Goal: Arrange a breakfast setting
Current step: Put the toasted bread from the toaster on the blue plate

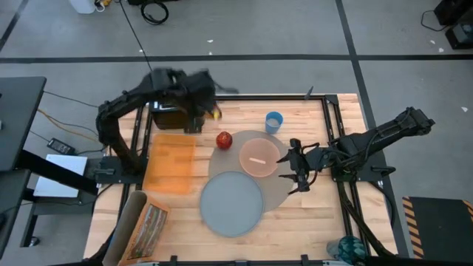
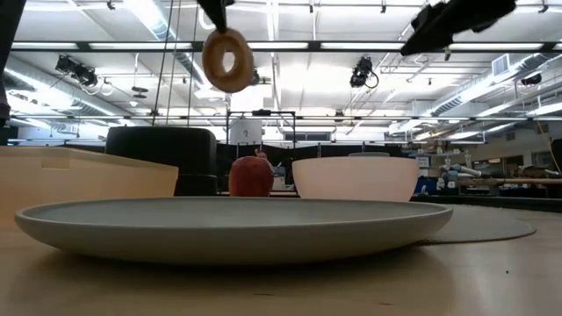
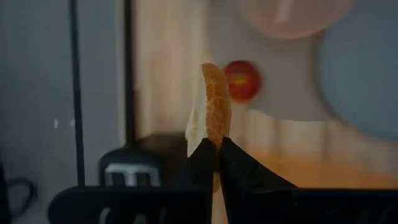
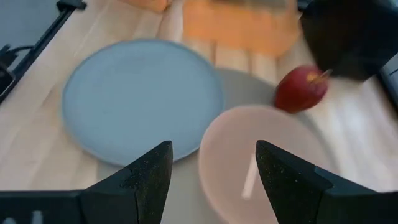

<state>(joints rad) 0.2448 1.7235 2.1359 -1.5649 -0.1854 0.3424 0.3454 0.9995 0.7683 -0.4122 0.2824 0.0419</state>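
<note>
Carrying a golden-brown ring bagel (image 3: 211, 102) pinched in the closed left tool (image 3: 217, 146) above the black toaster (image 1: 171, 117), heading, apparently, for the round grey plate (image 1: 231, 203), with the open right tool (image 1: 295, 167) waiting beside the translucent pink bowl (image 1: 259, 157).

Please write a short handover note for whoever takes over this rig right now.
Left hand: shut on the bagel, raised above the toaster at the table's far left.
Right hand: open, empty, by the bowl.
On the mat: plate, bowl. Apple at the mat's edge; cup beyond it.
Left: set the bagel down, probably on the plate.
</note>
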